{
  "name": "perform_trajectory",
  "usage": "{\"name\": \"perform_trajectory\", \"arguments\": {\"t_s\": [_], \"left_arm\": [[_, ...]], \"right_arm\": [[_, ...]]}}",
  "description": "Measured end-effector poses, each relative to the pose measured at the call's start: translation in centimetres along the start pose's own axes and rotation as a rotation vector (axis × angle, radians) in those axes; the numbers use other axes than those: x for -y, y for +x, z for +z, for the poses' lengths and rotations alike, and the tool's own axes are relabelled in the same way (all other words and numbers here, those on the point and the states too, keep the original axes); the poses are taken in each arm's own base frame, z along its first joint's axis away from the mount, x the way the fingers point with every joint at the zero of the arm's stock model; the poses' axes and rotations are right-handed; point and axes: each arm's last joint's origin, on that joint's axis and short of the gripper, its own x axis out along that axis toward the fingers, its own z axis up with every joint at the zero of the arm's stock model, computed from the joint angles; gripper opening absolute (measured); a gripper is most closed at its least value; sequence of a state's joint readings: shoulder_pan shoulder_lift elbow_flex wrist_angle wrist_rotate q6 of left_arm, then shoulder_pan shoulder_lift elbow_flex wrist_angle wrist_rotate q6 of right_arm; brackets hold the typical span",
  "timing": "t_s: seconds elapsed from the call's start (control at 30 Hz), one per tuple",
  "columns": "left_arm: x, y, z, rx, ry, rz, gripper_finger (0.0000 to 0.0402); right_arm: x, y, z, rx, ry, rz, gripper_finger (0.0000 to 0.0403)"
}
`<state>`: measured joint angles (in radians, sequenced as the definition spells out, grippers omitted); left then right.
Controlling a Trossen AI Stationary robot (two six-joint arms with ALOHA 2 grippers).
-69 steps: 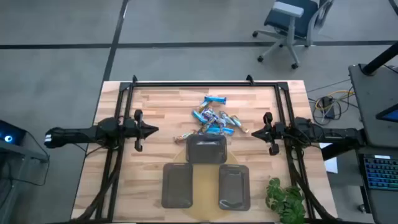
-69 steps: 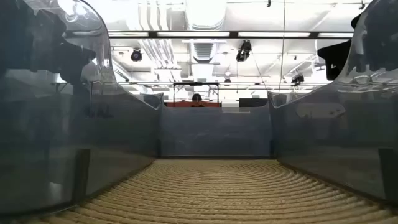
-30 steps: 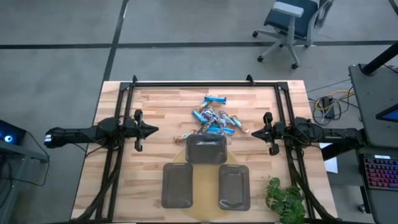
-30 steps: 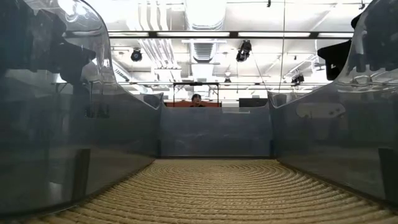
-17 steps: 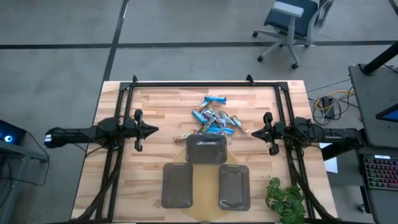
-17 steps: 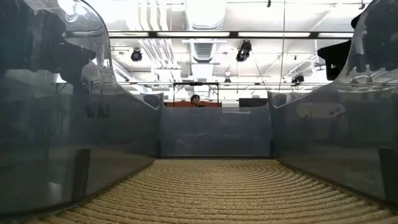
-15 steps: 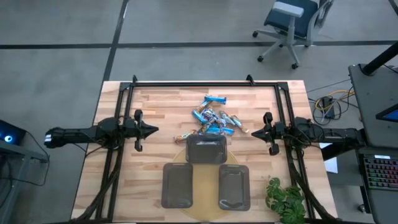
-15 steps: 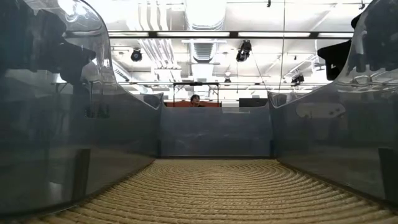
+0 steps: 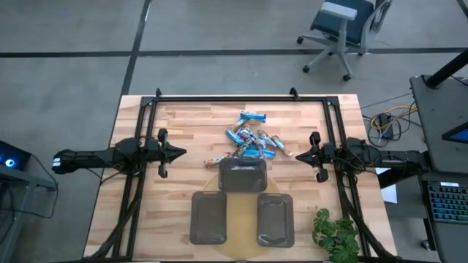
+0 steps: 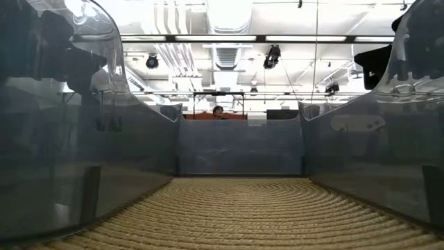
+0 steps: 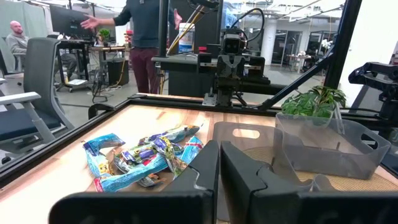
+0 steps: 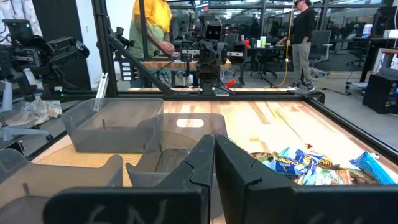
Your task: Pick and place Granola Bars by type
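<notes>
1. Table (image 9: 183, 124) of pale wood, carrying three grey trays (image 9: 242, 175) near the front edge.
2. Left gripper (image 9: 180, 153) and right gripper (image 9: 296, 154) at opposite sides, jaws pressed together, empty.
3. Granola Bars (image 9: 251, 139) heaped mid-table, just behind the trays.

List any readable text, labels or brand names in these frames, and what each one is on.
None can be read for certain.
Granola Bars: print shows on the blue wrappers, too blurred to read in the right wrist view.
Granola Bars in the left wrist view: wrapper print also too small to read.
Trays: no label visible.
Left gripper and right gripper: no markings legible.
</notes>
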<state>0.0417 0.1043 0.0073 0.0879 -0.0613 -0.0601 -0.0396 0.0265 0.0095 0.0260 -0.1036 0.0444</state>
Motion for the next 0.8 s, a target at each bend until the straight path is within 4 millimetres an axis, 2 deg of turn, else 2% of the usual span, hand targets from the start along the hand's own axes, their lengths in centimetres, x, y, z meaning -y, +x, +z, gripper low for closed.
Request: {"name": "perform_trajectory", "arguments": {"t_s": [0.57,0.8], "left_arm": [[0.0,0.0,0.0,0.0,0.0,0.0,0.0],[0.0,0.0,0.01,0.0,0.0,0.0,0.0]], "right_arm": [[0.0,0.0,0.0,0.0,-0.005,0.0,0.0008],[0.0,0.0,0.04,0.003,-0.263,-0.002,0.0008]]}}
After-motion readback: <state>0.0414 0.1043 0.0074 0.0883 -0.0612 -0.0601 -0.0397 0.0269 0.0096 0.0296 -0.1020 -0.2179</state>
